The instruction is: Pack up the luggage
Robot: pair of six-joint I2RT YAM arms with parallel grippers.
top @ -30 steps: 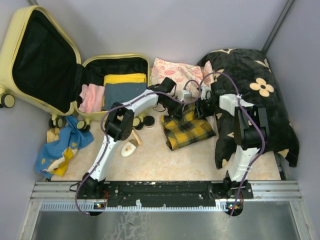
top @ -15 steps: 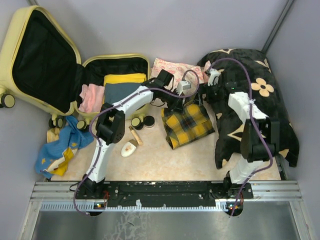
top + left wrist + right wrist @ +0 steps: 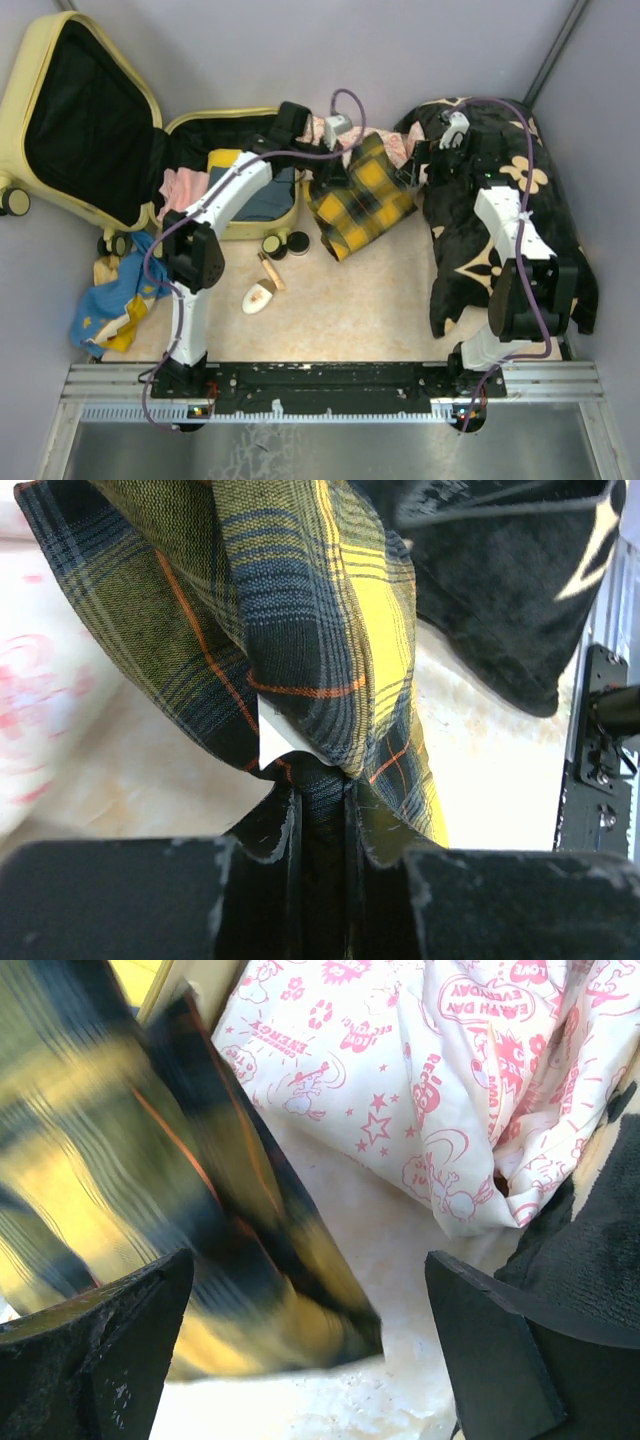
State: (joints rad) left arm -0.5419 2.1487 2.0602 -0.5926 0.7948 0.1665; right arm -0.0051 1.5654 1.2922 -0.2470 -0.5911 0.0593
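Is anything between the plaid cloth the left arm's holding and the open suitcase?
Nothing visible. The left gripper holds the plaid cloth right beside the luggage, only its yellow side wall between.

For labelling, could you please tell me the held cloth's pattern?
Yellow-and-black plaid cloth, clearest in the left wrist view.

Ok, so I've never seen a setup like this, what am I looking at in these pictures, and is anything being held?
These are two robot arms bolted to a table. The wide picture looks down from above; the other two come from cameras on each wrist. The left gripper is shut on a yellow plaid cloth, which hangs from it beside the open suitcase, already holding folded clothes. The right gripper is open and holds nothing. Also lying around: a pink-print cloth, a black flowered cloth and a blue cloth.
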